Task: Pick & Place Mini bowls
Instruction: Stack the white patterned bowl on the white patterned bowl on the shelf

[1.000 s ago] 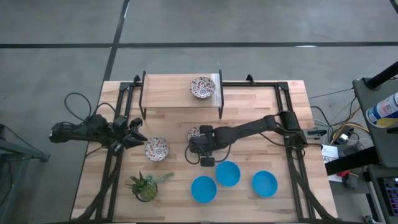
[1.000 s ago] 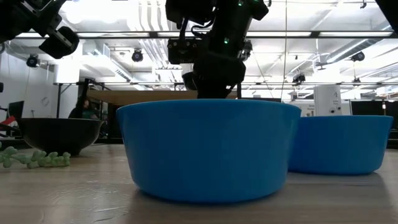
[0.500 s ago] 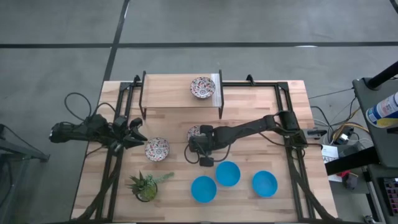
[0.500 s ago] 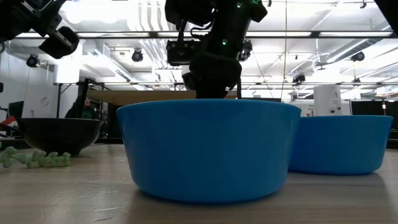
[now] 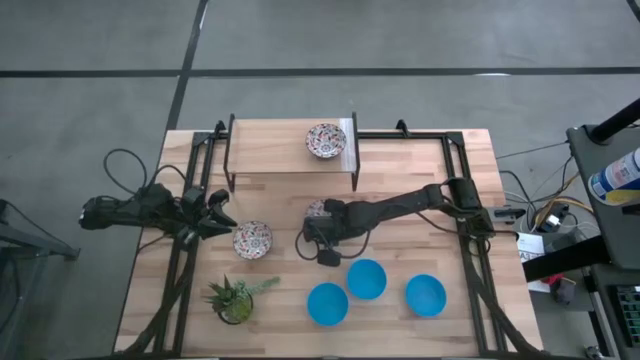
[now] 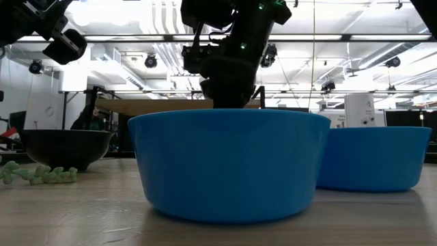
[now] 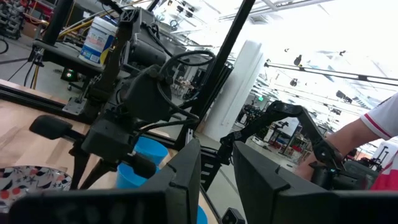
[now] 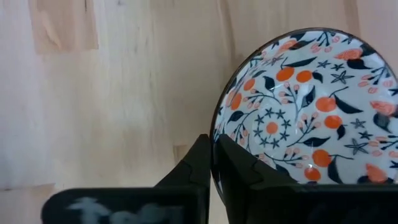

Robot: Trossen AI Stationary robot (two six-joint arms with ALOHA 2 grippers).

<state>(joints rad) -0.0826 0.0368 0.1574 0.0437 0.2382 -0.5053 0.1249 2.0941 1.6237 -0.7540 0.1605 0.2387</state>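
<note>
Three blue mini bowls stand on their bases near the table's near edge. One patterned bowl rests on a raised wooden shelf. A second one stands on the table just right of my open left gripper, which touches nothing. My right gripper is over the third patterned bowl at mid-table, shut on its rim. In the low view the big blue bowl hides that gripper's fingertips. My right gripper holds the patterned bowl by its rim, on the side facing the table's near edge. One finger is inside the bowl and the other outside, coming from above and pointing down. The bowl sits level; whether its base is on the table I cannot tell.
A small green potted plant stands near the table's near-left corner. The shelf on dark legs stands at the far side. Black frame rails run along both table sides. A person's sleeve shows beyond the table.
My right gripper has closed over the patterned bowl and tipped a little. The bowls stand where they were.
</note>
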